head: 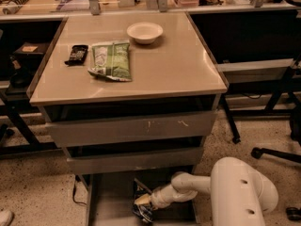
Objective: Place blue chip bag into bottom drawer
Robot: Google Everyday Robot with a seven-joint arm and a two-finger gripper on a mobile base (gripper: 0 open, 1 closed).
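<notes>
The bottom drawer (pixel 110 199) stands pulled out at floor level under the cabinet, its flat grey floor showing. The blue chip bag (pixel 141 206), dark and crinkled with a pale end, lies over the drawer's floor near the middle. My gripper (pixel 142 200) reaches in from the right on a white arm and is at the bag, low in the drawer. The bag hides the fingertips.
On the cabinet top lie a green and white snack bag (pixel 111 60), a white bowl (pixel 145 32) and a small dark packet (pixel 76 53). The two upper drawers (pixel 134 128) are closed. My white base (pixel 242 194) is at the lower right. A chair base (pixel 277 152) stands to the right.
</notes>
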